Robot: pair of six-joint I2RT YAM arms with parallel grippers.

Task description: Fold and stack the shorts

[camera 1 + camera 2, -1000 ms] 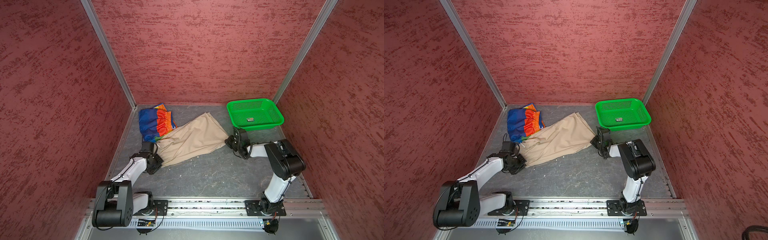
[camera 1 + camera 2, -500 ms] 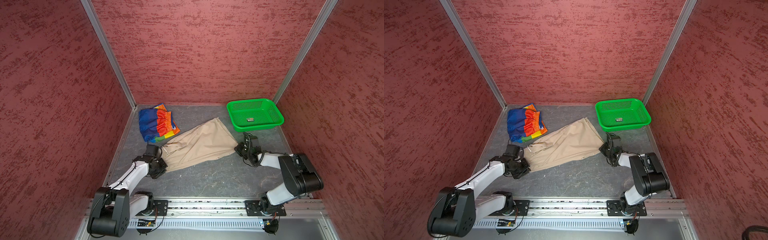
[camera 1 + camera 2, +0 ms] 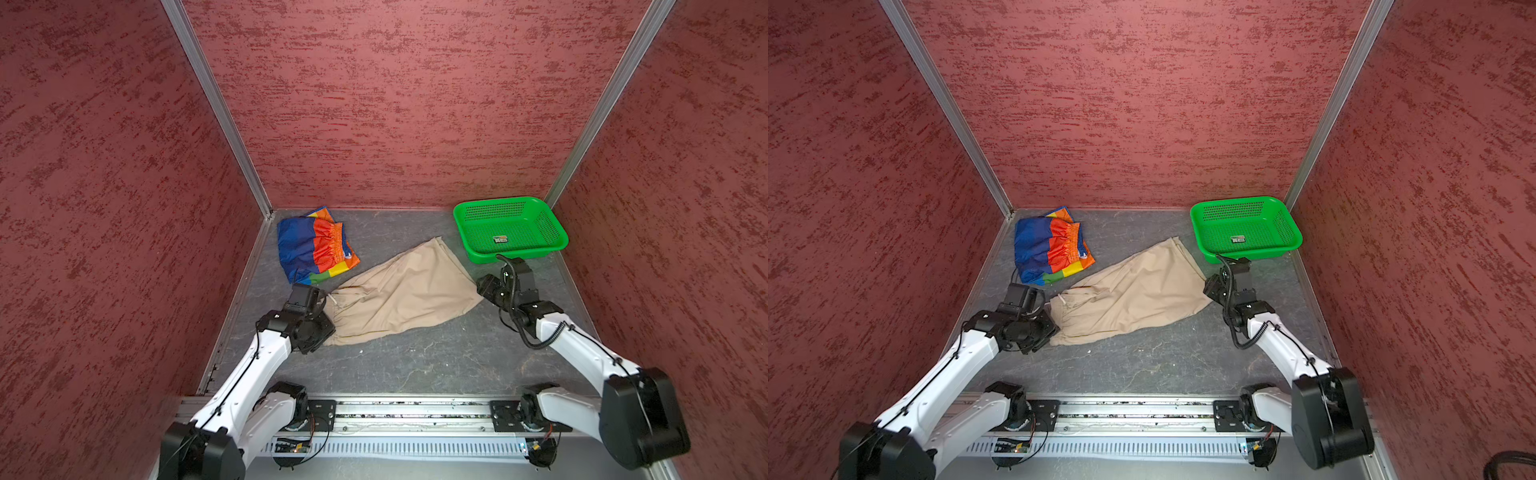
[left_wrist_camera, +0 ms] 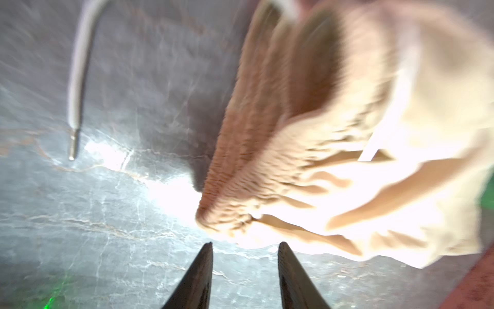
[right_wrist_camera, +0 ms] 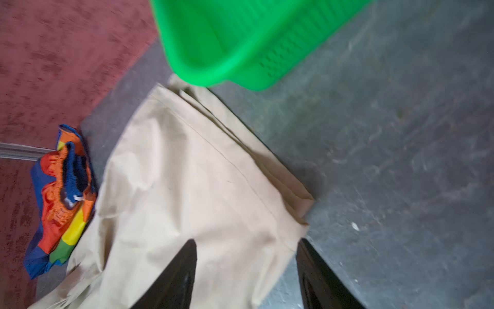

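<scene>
While both sets of jaws stand spread and clamp nothing, the left gripper (image 4: 244, 244) sits just short of the gathered waistband of the beige shorts (image 3: 399, 291). The right gripper (image 5: 247, 240) is positioned over their leg-hem corner. The beige shorts lie flat on the table (image 3: 415, 361), with the rainbow-striped shorts (image 3: 311, 245) at the back left.

Left arm (image 3: 266, 361): my elbow is folded back at the near left, and the white forearm reaches forward and inward. My left hand (image 3: 328, 324) sits low, pointing toward the middle. In the wrist view, the left hand (image 4: 246, 244) has its two dark fingers (image 4: 200, 275) parted by a clear gap, with nothing clamped between the tips.

Right arm (image 3: 582, 345): my elbow is at the near right, forearm reaching forward and inward. My right hand (image 3: 484, 286) is low, pointing left toward my other hand. In the wrist view, the right hand (image 5: 247, 242) has its fingers spread wider, tips not pinching.
</scene>
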